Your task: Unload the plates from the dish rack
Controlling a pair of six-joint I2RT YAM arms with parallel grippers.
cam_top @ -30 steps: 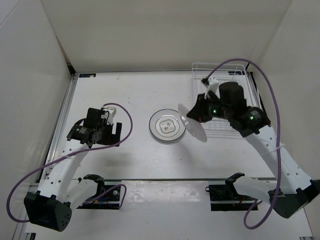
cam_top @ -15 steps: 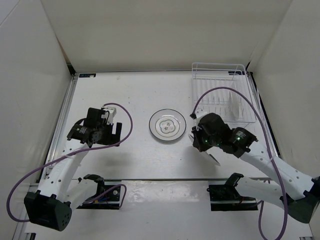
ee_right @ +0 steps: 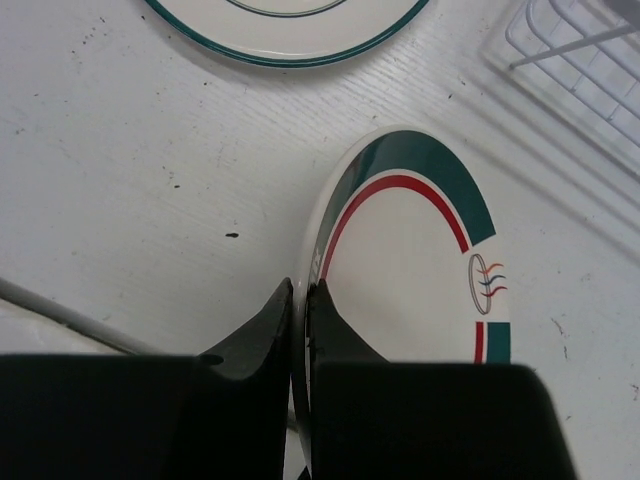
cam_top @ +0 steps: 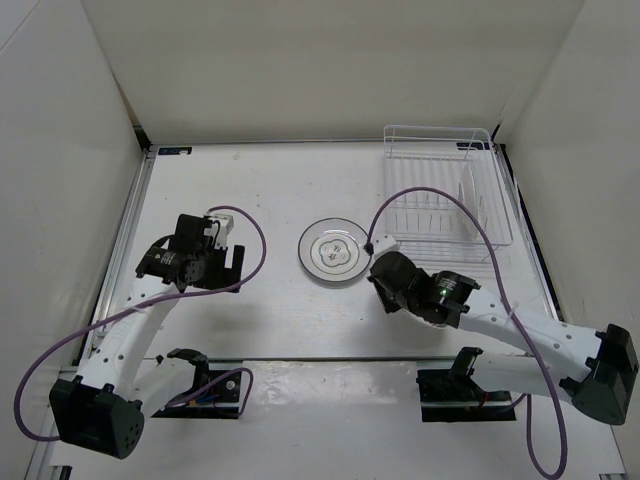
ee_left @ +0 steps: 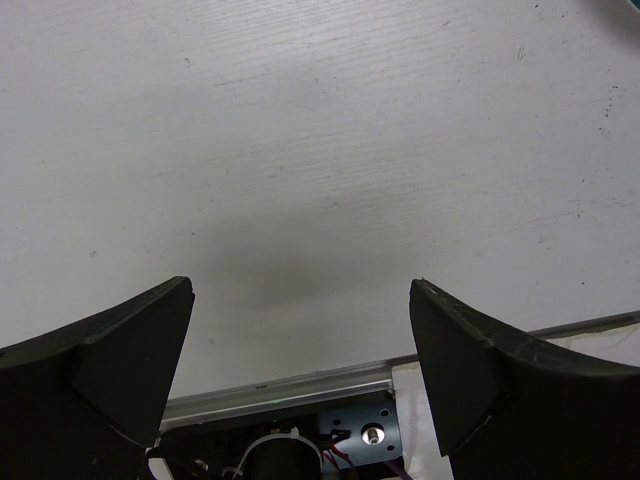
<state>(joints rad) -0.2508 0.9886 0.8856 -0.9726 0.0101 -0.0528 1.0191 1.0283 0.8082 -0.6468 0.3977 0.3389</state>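
Note:
A white plate with a faint flower centre [cam_top: 335, 251] lies flat on the table; its thin green rim shows at the top of the right wrist view [ee_right: 290, 25]. My right gripper [cam_top: 381, 285] [ee_right: 302, 290] is shut on the rim of the plate with the dark green rim and red ring [ee_right: 420, 265]. It holds that plate on edge, low over the table, just right of the flat plate. In the top view this plate is hidden under the arm. The white wire dish rack [cam_top: 445, 195] [ee_right: 585, 45] holds a white plate on edge at its right side. My left gripper [cam_top: 215, 262] [ee_left: 300, 300] is open and empty at the left.
White walls close in the table on three sides. The rack stands at the back right corner. A metal rail and arm mounts [cam_top: 320, 362] run along the near edge. Purple cables loop from both arms.
My right arm has carried the green-rimmed plate from beside the rack toward the near side and down to just above the table, right of the flat plate. The left arm has not moved.

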